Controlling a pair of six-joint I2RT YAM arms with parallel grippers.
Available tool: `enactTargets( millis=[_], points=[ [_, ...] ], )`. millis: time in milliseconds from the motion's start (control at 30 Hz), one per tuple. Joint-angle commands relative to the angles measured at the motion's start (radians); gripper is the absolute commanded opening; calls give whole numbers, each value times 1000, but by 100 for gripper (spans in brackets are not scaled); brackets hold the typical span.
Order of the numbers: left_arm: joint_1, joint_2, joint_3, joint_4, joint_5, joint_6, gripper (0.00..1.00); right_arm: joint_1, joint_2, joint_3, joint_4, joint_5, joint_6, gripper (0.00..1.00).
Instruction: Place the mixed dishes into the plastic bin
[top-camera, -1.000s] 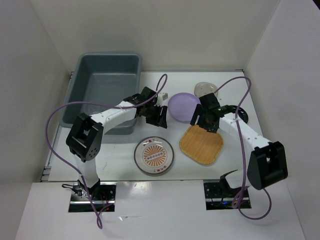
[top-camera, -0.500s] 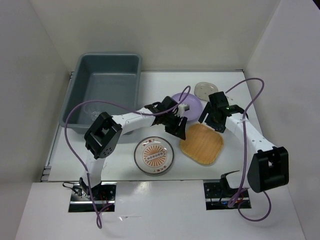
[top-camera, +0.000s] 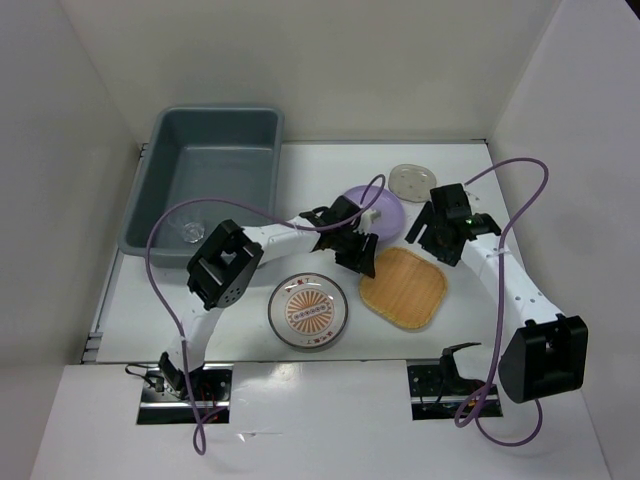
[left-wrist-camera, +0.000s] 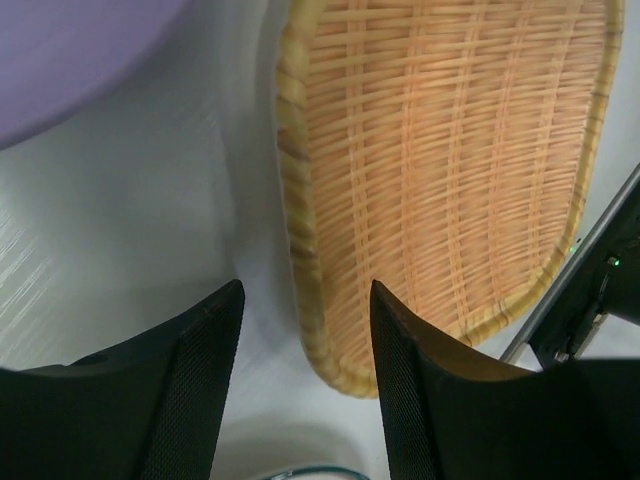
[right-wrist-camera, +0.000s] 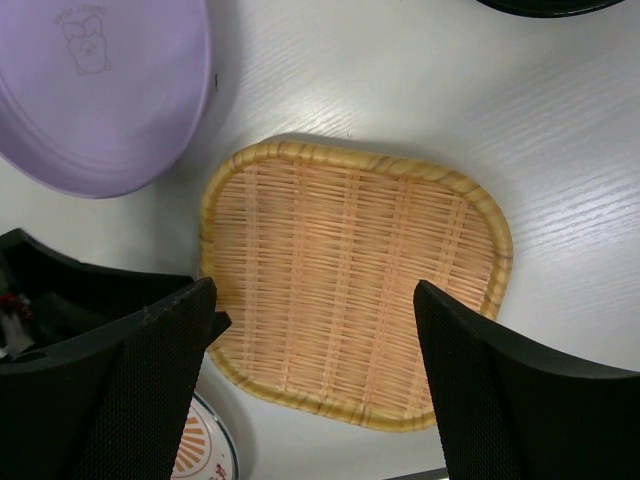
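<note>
The grey-blue plastic bin (top-camera: 160, 180) stands at the far left, with the small clear glass cup (top-camera: 190, 230) in its near corner. The tan woven plate (top-camera: 403, 288) lies right of centre, the lavender plate (top-camera: 378, 205) behind it, the translucent dish (top-camera: 408, 182) further back, and the orange-and-white plate (top-camera: 308, 311) to its left. My left gripper (top-camera: 358, 256) is open and low, its jaws either side of the woven plate's (left-wrist-camera: 450, 170) left rim (left-wrist-camera: 305, 390). My right gripper (top-camera: 440, 240) is open and empty above the woven plate (right-wrist-camera: 350, 330). The black dish's edge (right-wrist-camera: 545, 5) shows only in the right wrist view.
White walls close in the table on the left, back and right. The two arms' cables loop over the table. In the right wrist view, the left gripper's black body (right-wrist-camera: 60, 290) lies against the woven plate's left side.
My left arm swung right to the woven plate's left rim. My right gripper drew back to the right, away from the lavender plate. The cup now shows in the bin.
</note>
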Motion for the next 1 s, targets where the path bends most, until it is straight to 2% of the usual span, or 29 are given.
enactTargets(
  millis=[0, 133, 267, 400, 500, 800, 833, 867, 933, 967],
  points=[
    [-5, 48, 33, 61, 59, -32, 61, -7, -10, 34, -22, 4, -2, 84],
    [-5, 74, 43, 81, 126, -45, 58, -17, -10, 34, -22, 4, -2, 84],
    [-5, 106, 52, 99, 166, -63, 47, -17, -10, 34, -22, 4, -2, 84],
    [-5, 144, 75, 90, 201, -63, 44, -17, -10, 34, -22, 4, -2, 84],
    [-5, 155, 84, 90, 211, -63, 38, -17, -19, 34, -22, 4, -2, 84],
    [-5, 216, 93, 122, 316, -91, 35, -26, -29, 25, -22, 13, -2, 84],
    [-5, 227, 93, 122, 317, -100, 32, -26, -38, 25, -22, 13, -2, 84],
    [-5, 227, 105, 122, 317, -100, 19, -26, -38, 25, -22, 13, -2, 84],
    [-5, 236, 115, 112, 317, -100, 2, -26, -47, 25, -13, 13, -2, 84],
    [-5, 236, 115, 112, 317, -100, 0, -26, -47, 25, -13, 13, -2, 84]
  ],
)
